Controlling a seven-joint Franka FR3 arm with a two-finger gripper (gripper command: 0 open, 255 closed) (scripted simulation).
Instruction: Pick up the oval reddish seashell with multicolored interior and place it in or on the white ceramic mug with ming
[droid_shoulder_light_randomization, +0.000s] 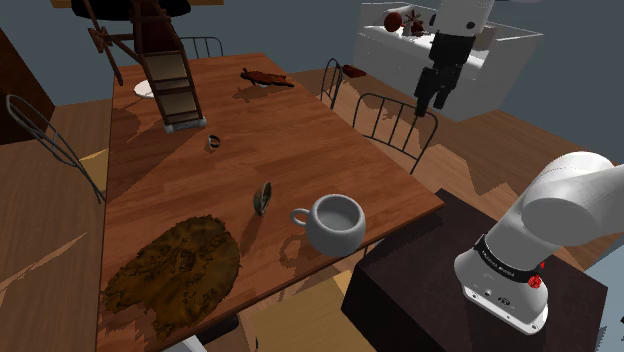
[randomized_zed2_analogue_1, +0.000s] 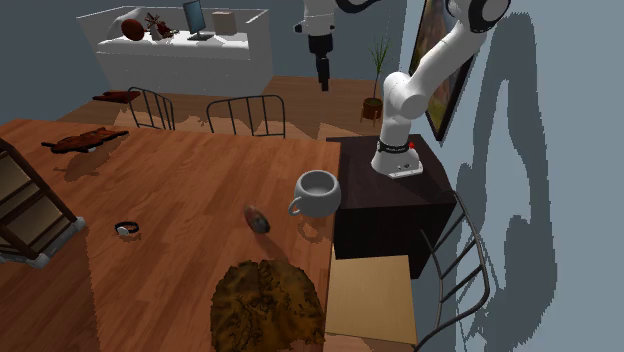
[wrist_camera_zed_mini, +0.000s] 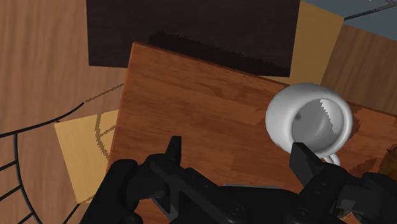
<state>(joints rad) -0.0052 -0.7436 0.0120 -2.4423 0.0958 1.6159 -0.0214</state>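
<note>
- The gripper (wrist_camera_zed_mini: 239, 159) has its two black fingers (wrist_camera_zed_mini: 173, 151) spread wide apart, and between them is only the table's surface; they pinch nothing.
- In the shoulder view the gripper (droid_shoulder_light_randomization: 429, 106) hangs high in the air and points down, above the chairs (droid_shoulder_light_randomization: 385, 120) at the table's right side. In the second exterior view the gripper (randomized_zed2_analogue_1: 323, 84) hangs in front of the white cabinet (randomized_zed2_analogue_1: 180, 55).
- In the wrist view the mug (wrist_camera_zed_mini: 308, 121) lies just beyond one fingertip, with its opening visible. Its handle is partly covered by that finger.
- The mug (droid_shoulder_light_randomization: 335, 222) stands upright near the table's corner closest to the stand (droid_shoulder_light_randomization: 470, 290), and it looks plain white-grey.
- The seashell (droid_shoulder_light_randomization: 262, 197) lies on the table (droid_shoulder_light_randomization: 300, 150), near the mug's handle side but not touching it, and well below and away from the gripper.
- In the second exterior view the seashell (randomized_zed2_analogue_1: 256, 218) is a small dark oval, greyish-brown. Its interior colours I cannot make out.
- A rough brown mat (droid_shoulder_light_randomization: 175, 262) lies near the seashell, and the picture's bottom edge cuts it off in the second exterior view.
- A small ring-like object (droid_shoulder_light_randomization: 213, 142) is too small to identify.
- At the edge of the wrist view, beside the mug, there is a dark fragment which I cannot name.
</note>
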